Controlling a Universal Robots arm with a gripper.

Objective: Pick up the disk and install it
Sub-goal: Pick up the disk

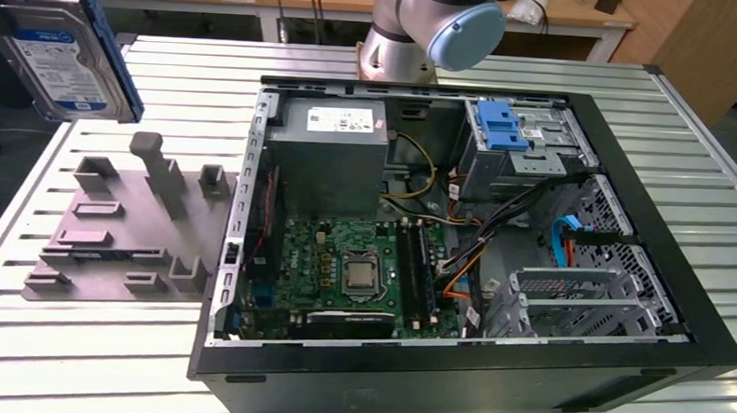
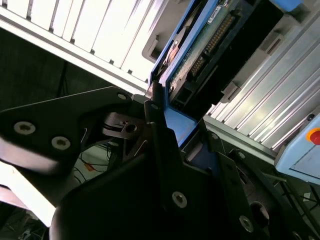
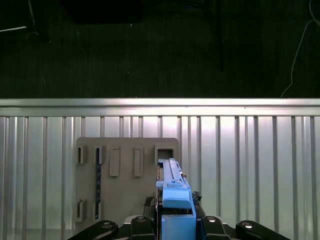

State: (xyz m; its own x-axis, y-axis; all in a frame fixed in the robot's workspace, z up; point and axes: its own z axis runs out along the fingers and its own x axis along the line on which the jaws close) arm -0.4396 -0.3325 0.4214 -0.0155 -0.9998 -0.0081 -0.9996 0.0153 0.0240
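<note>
The disk (image 1: 61, 61), a silver hard drive with a white-and-blue label in a blue carrier bracket, hangs in the air at the exterior view's far upper left, above and behind the grey holder fixture (image 1: 125, 229). In the first wrist view the disk (image 3: 172, 192) stands edge-on between the dark fingers, and my gripper (image 3: 175, 222) is shut on it over the fixture (image 3: 125, 175). The second wrist view has the disk's (image 2: 210, 45) connector end sticking out beyond the gripper (image 2: 167, 117).
An open black computer case (image 1: 664, 275) lies on the slatted metal table (image 1: 696, 118), with the motherboard inside. A metal drive cage with a blue latch (image 1: 509, 129) sits at the case's far right corner. The arm's base (image 1: 427, 27) stands behind the case.
</note>
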